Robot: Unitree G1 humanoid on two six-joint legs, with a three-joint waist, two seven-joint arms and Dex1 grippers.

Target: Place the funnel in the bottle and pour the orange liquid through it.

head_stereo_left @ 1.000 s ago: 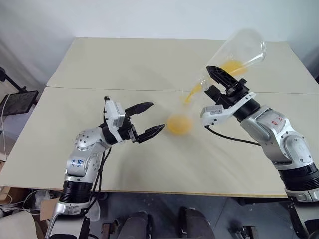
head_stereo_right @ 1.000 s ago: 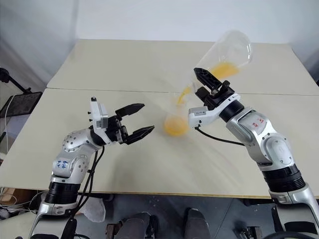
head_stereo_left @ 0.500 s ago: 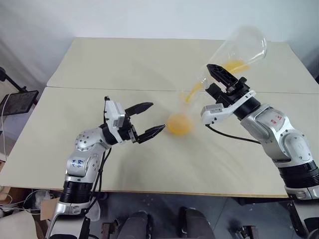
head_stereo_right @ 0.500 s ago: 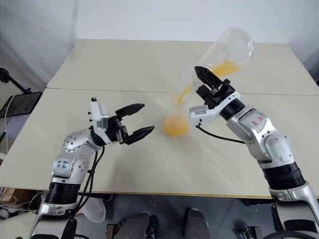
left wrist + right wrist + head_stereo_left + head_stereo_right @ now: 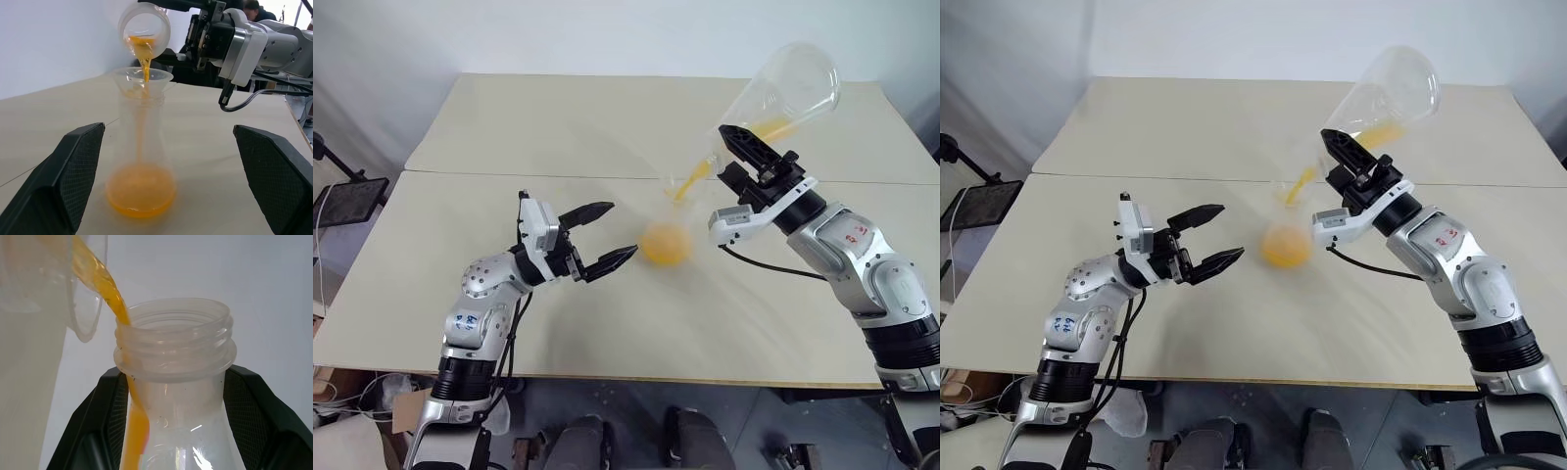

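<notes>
Already the orange liquid (image 5: 141, 49) streams from the tilted flask (image 5: 781, 93) into the funnel (image 5: 142, 77) seated in the bottle (image 5: 141, 161) mid-counter (image 5: 509, 147). Right gripper (image 5: 741, 157) fingers clamp the flask's neck; left gripper (image 5: 604, 236) fingers stand wide beside the unsteadied bottle. Tilting steeper could overshoot the rim or tip the funnel, I judge.

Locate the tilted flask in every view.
Left eye: flask upper right, above the right gripper.
Right eye: the same, upper right.
Left wrist: its mouth over the funnel.
Right wrist: its neck in the right gripper.
Shared landmark: the orange stream.
</notes>
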